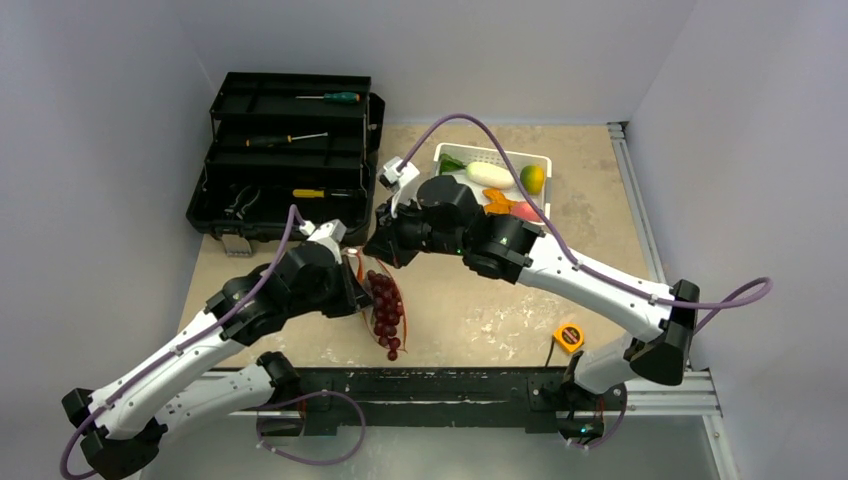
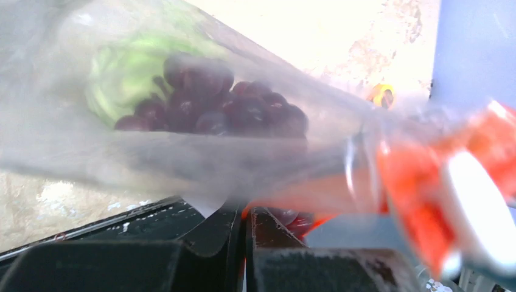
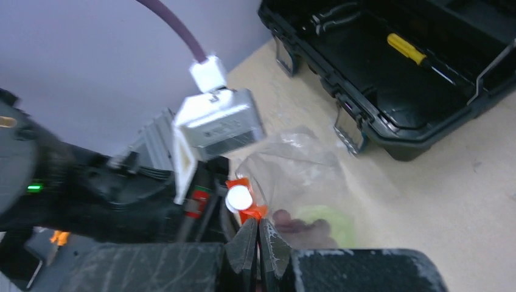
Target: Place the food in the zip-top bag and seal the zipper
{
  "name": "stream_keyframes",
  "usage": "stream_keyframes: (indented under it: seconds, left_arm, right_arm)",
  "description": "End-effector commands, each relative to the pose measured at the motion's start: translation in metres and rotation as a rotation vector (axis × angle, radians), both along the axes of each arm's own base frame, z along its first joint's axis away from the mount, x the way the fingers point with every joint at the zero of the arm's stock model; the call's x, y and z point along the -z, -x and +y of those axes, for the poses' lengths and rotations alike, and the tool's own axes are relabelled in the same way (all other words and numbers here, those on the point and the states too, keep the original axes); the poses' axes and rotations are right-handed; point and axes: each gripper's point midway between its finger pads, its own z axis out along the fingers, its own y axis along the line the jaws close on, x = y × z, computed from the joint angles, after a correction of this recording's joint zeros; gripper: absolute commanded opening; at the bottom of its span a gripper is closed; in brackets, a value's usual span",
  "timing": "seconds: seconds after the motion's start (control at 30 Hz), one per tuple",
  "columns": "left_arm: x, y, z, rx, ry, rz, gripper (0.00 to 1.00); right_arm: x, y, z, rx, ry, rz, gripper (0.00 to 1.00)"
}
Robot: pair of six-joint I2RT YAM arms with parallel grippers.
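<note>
Left wrist view: I am clamping the left gripper (image 2: 244,228) on the mouth of the clear crinkly zip-top bag (image 2: 182,152), steadying it for sealing.
Right wrist view: right gripper (image 3: 258,240) is sitting with jaws together at the orange-red zipper strip (image 3: 251,213), just below its small white slider (image 3: 238,198); I cannot confirm a grip.
Contents: glossy dark purple grapes (image 2: 243,112) and ribbed green cabbage (image 2: 122,79) are lying inside the film.

I see the clear zip-top bag (image 1: 372,290) mid-table holding dark purple grapes (image 2: 243,112) and green cabbage (image 2: 118,82), its orange-red zipper (image 3: 248,210) bearing a white slider (image 3: 238,198), while mango (image 1: 532,178), peach (image 1: 526,210) and orange pieces (image 1: 497,201) sit in the white basket (image 1: 492,155).
</note>
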Motion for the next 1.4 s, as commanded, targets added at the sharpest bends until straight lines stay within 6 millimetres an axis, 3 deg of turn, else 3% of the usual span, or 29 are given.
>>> stream_keyframes:
  seconds: [0.0,0.1,0.2,0.27,0.43,0.53,0.63,0.83,0.93,1.03,1.2,1.27,1.37]
  left_arm:
    - [-0.019,0.000,-0.026,0.051,0.122,-0.007,0.00]
    - [-0.016,0.001,-0.035,0.061,0.159,0.022,0.00]
    - [-0.019,0.002,-0.032,0.054,0.162,0.012,0.00]
    - [-0.020,0.002,-0.024,0.035,0.145,-0.004,0.00]
    - [-0.014,0.000,-0.007,-0.010,0.083,-0.022,0.00]
    - [-0.012,-0.001,-0.009,-0.006,0.084,-0.017,0.00]
    - [-0.014,-0.002,-0.011,-0.002,0.090,-0.022,0.00]
    - [-0.016,-0.005,-0.012,0.002,0.083,-0.035,0.00]
    - [-0.020,-0.007,-0.014,0.007,0.083,-0.043,0.00]
    - [-0.024,-0.009,-0.016,0.009,0.085,-0.054,0.00]
    - [-0.024,-0.012,-0.017,0.005,0.077,-0.056,0.00]
    - [-0.022,-0.011,-0.017,0.007,0.075,-0.051,0.00]
    - [-0.022,-0.011,-0.016,0.005,0.075,-0.049,0.00]
  right_arm:
    - [-0.035,0.007,0.005,0.002,-0.057,0.037,0.00]
    - [0.007,-0.004,0.019,0.011,0.040,0.064,0.00]
    - [0.052,-0.009,0.027,-0.002,0.131,0.092,0.00]
    - [0.065,-0.012,0.026,0.008,0.166,0.091,0.00]
    - [0.037,-0.013,0.013,0.031,0.115,0.027,0.00]
    - [0.020,-0.010,-0.007,0.063,0.084,-0.014,0.15]
    - [0.023,-0.003,-0.031,0.091,0.090,-0.027,0.26]
    - [0.061,0.030,-0.077,0.123,0.084,0.080,0.49]
    - [0.081,0.059,-0.082,0.077,0.012,0.206,0.54]
    - [0.097,0.090,-0.080,0.038,-0.099,0.288,0.62]
    - [0.115,0.132,-0.062,-0.004,-0.127,0.302,0.65]
    - [0.120,0.144,-0.054,-0.006,-0.124,0.293,0.65]
    - [0.137,0.144,-0.049,0.060,-0.083,0.309,0.64]
